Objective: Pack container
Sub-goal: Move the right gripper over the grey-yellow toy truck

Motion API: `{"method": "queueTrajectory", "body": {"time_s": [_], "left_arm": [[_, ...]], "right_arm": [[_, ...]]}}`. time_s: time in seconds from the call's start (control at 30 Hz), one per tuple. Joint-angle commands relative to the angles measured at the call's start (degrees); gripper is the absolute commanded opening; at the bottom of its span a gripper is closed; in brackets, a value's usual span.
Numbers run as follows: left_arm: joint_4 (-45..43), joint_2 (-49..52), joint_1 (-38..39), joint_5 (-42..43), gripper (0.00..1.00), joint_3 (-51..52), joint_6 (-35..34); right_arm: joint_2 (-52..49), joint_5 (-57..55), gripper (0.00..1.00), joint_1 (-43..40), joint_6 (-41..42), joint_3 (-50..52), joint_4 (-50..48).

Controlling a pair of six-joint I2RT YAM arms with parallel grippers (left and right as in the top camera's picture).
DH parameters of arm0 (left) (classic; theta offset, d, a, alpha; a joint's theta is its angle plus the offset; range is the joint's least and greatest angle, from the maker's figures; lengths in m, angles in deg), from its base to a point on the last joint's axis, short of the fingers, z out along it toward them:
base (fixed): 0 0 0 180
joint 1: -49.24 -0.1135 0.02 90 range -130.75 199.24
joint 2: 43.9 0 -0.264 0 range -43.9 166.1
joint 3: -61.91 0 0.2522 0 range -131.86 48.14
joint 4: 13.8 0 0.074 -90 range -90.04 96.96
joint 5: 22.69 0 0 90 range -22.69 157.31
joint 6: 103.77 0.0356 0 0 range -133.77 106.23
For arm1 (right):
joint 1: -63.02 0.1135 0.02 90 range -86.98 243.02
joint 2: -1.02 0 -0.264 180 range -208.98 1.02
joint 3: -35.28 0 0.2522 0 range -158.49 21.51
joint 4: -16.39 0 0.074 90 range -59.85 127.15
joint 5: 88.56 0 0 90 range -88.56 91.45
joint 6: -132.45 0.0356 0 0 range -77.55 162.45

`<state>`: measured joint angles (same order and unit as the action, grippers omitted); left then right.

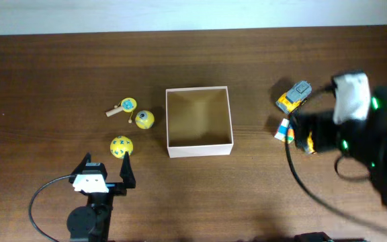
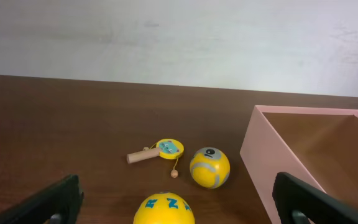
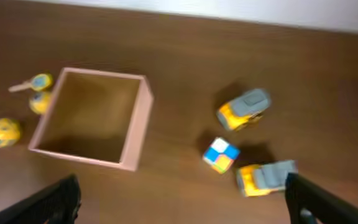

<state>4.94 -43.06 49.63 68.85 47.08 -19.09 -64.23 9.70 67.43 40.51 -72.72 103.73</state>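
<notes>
Overhead view, lower left of frame: left gripper (image 1: 106, 167) above the table (image 1: 46, 74), jaws spread wide, gripping nothing. Just above its fingertips, a yellow ball with blue markings (image 1: 120, 146). Further up, a yellow ball with a grey patch (image 1: 143, 119), and up-left of that, a small round paddle toy (image 1: 123, 107) lying flat with its wooden handle toward the left. All three near one another, apart from the box. Centre of frame: the container (image 1: 200, 148), square and lidless, white outer walls, tan-brown inside, sitting squarely on the table with no toy inside. In the left wrist view, seen at the right edge with its near corner toward the camera, the grey-patched ball just left of it but not touching. Right of centre: a yellow and grey toy truck (image 1: 294, 96) at upper right, a multicoloured cube (image 1: 284, 129) below it. Right wrist view, somewhat blurred: a second yellow and grey truck (image 3: 266, 176) at lower right, just beside the cube, largely covered by the arm in the overhead view. Right gripper (image 3: 182, 199) raised above the table over these toys, jaws spread wide, closed on nothing, one dark fingertip in each lower corner of its own view.
</notes>
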Motion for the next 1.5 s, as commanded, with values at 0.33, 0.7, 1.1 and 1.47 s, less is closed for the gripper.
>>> {"method": "queueTrajectory", "body": {"time_s": [0.33,0.7,1.1,1.47], "left_arm": [[0.1,-0.5,-0.3,0.7,0.99,0.3,1.1],[0.0,-0.5,-0.3,0.7,0.99,0.3,1.1],[0.1,-0.5,-0.3,0.7,0.99,0.3,1.1],[0.0,-0.5,-0.3,0.7,0.99,0.3,1.1]], "right_arm": [[-23.6,0.0,0.98,-0.3,9.2,-3.1,4.7],[-29.9,-19.4,0.99,-0.3,35.8,-3.1,2.1],[-35.8,-19.2,0.99,-2.5,53.6,-3.1,-11.2],[-46.2,-14.9,0.99,-6.6,54.4,-3.1,-16.0]]}}
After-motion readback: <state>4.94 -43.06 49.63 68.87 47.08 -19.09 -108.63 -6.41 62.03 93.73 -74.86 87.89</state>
